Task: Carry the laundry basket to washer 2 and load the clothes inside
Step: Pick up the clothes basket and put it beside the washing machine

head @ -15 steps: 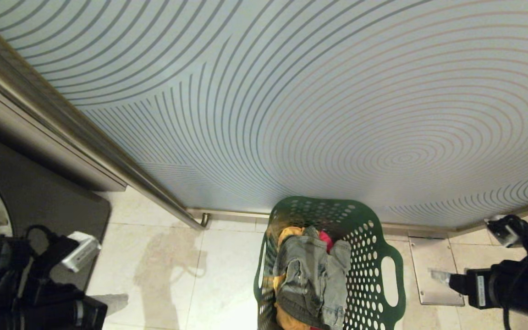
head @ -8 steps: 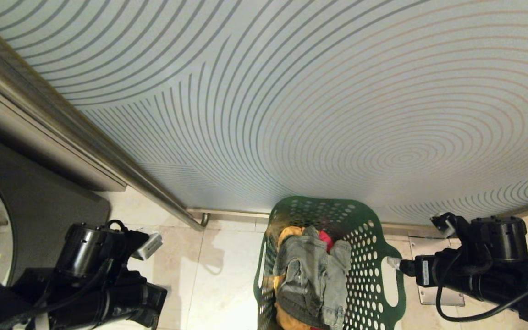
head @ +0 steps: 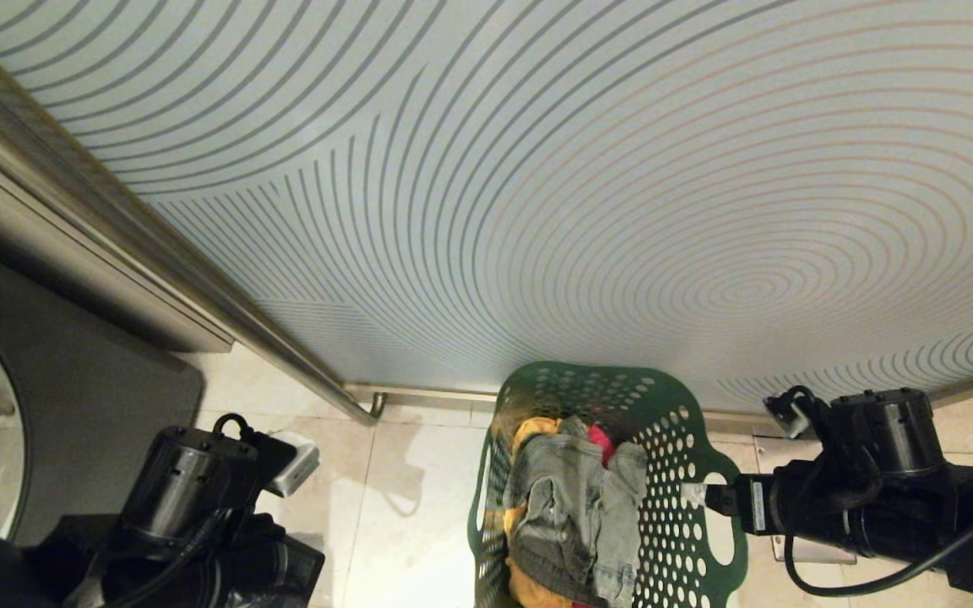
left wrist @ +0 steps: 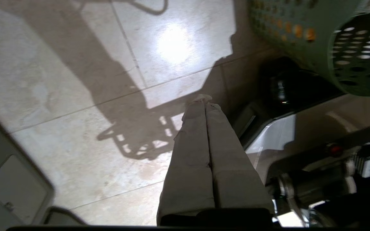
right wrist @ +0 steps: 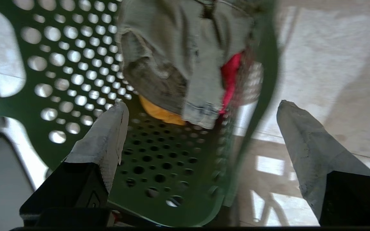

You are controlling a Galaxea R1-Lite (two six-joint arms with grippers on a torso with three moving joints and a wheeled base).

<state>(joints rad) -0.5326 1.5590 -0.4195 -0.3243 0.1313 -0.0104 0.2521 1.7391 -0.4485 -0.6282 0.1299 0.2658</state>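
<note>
The laundry basket (head: 672, 422), dark green and perforated, stands on the tiled floor at bottom centre. The clothes (head: 575, 515) lie in it: grey denim on top, yellow-orange and red-pink cloth beneath. My right gripper (head: 695, 493) reaches in from the right and sits at the basket's right wall by the handle cut-out. In the right wrist view it (right wrist: 202, 105) is open wide, above the basket (right wrist: 159, 166) and the clothes (right wrist: 178, 61). My left gripper (left wrist: 204, 102) is shut and empty over the floor, with the basket (left wrist: 303, 35) off to one side. Washer 2 is out of view.
A dark grey washer (head: 73, 397) with a chrome door rim and no label in view fills the far left. A frosted glass wall (head: 537, 211) with curved stripes stands behind the basket, with a metal rail (head: 284, 355) along its foot. A metal floor plate (head: 795, 473) lies at right.
Both arms have swung inward toward the basket. The right gripper has opened wider and its tip now sits at the basket's right wall. The basket and clothes have not moved.
</note>
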